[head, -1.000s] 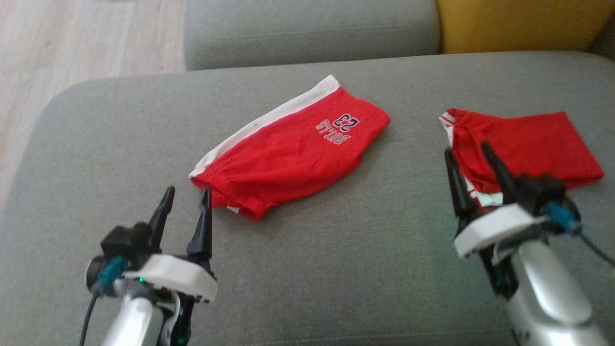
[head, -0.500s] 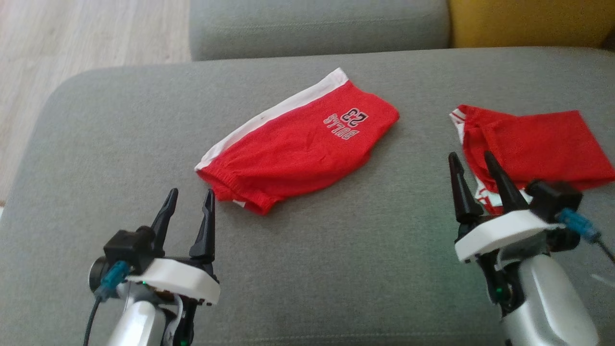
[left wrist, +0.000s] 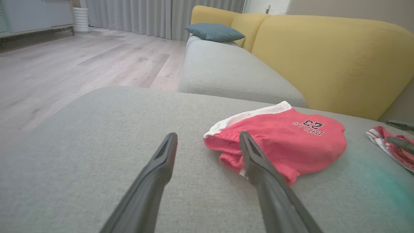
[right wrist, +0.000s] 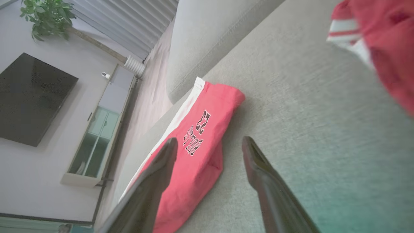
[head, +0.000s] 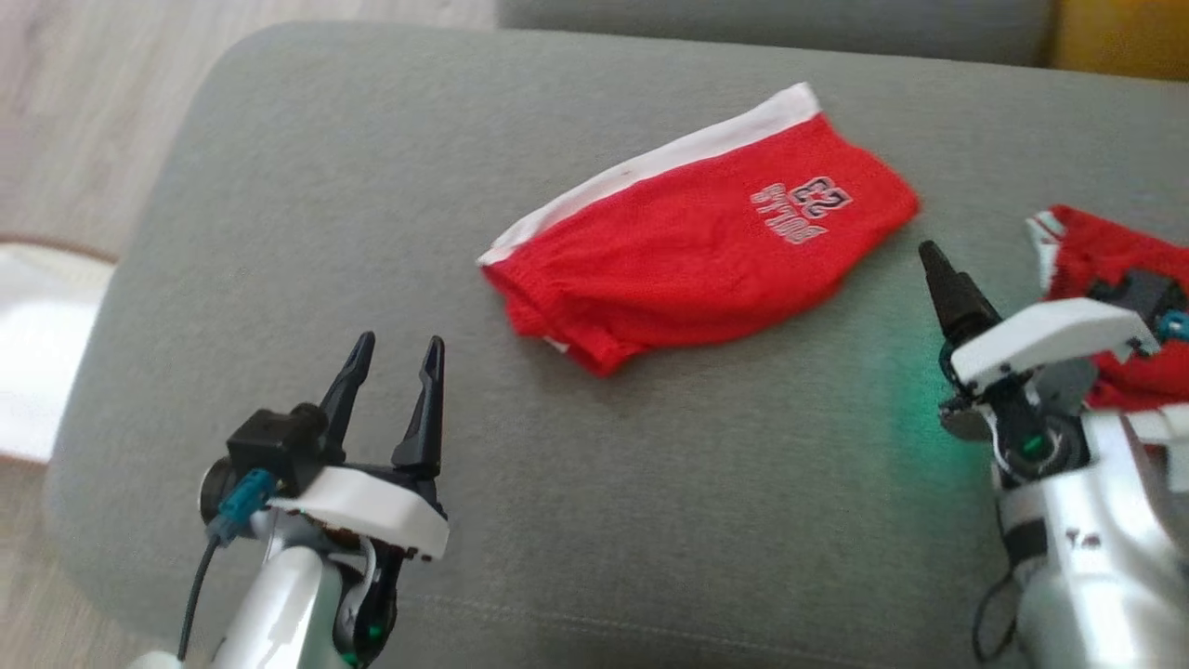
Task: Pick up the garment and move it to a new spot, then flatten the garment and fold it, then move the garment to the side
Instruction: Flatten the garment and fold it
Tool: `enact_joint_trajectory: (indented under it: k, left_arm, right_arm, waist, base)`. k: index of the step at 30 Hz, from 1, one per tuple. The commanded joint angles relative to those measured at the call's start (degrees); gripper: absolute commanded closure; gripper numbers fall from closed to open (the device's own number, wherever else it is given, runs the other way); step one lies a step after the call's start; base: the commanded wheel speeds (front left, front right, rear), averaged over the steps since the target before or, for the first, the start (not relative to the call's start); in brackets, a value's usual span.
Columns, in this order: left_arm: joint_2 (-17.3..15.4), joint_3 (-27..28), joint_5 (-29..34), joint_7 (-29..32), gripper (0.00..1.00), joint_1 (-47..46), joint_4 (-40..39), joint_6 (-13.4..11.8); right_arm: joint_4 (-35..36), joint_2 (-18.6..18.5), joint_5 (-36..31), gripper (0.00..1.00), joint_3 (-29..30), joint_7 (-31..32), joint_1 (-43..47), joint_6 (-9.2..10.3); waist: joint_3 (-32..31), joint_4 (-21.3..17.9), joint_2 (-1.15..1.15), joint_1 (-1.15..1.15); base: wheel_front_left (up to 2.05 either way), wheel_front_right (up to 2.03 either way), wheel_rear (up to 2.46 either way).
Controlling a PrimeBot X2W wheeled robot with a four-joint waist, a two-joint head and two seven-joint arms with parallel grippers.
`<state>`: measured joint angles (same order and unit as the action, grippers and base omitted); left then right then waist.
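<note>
The folded red mesh shorts (head: pixel 706 251), white-banded along the far edge and printed BULLS 23, lie mid-seat on the grey woven sofa cushion (head: pixel 307 186). A second red garment (head: pixel 1105 260) at the right is cut off by the frame and partly hidden behind the right hand (right wrist: pixel 210 139). Both hands are spread wide and empty. The left hand (head: pixel 399 340) hovers near-left of the shorts.
</note>
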<state>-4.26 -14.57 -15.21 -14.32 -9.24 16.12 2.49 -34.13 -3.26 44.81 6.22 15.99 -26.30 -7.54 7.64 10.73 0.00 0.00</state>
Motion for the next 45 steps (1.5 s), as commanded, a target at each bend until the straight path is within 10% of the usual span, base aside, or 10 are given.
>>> enact_joint_trajectory:
  k: [1, 16, 31, 33, 34, 45]
  left_arm:
    - [0.06, 1.70, 0.34, -0.68, 0.00, -3.19, -1.40, 0.17]
    - [1.28, 1.36, -0.32, -0.68, 0.00, -5.52, -1.08, 1.00]
    - [1.37, -0.47, -3.41, -0.68, 0.00, -7.92, -2.23, -0.04]
    - [1.37, -0.66, -3.64, -0.68, 0.00, -8.18, -2.25, -0.25]
    - [1.37, -0.73, -3.74, -0.68, 0.00, -8.31, -2.24, -0.34]
    - [1.38, -0.55, -3.52, -0.68, 0.00, -8.76, -1.81, -0.45]
  right_arm:
    - [-2.10, 0.37, 0.80, 0.00, 0.36, 1.22, -4.88, 0.05]
    - [-37.01, -2.60, -12.15, 0.00, 16.68, 1.24, -27.62, 0.05]
    - [-39.81, -6.57, -32.19, 0.00, 33.08, 5.93, -33.65, 0.05]
    - [-39.81, -6.06, -34.78, 0.82, 35.57, 6.55, -34.45, 0.05]
    - [-39.82, -5.68, -35.87, 1.00, 36.76, 6.62, -34.96, 0.05]
    - [-39.36, -2.02, -40.68, 1.00, 43.40, -0.78, -38.16, 0.05]
  waist:
    - [1.94, 3.16, 0.00, 0.00]
    - [6.82, 10.59, 0.00, 0.00]
    - [11.13, 12.70, 0.00, 0.00]
    - [11.39, 12.66, 0.00, 0.00]
    - [11.48, 12.61, 0.00, 0.00]
    - [10.19, 10.46, 0.00, 0.00]
  base:
    - [0.00, 0.00, 0.00]
    - [0.00, 0.00, 0.00]
    - [0.00, 0.00, 0.00]
    - [0.00, 0.00, 0.00]
    - [0.00, 0.00, 0.00]
    - [0.00, 0.00, 0.00]
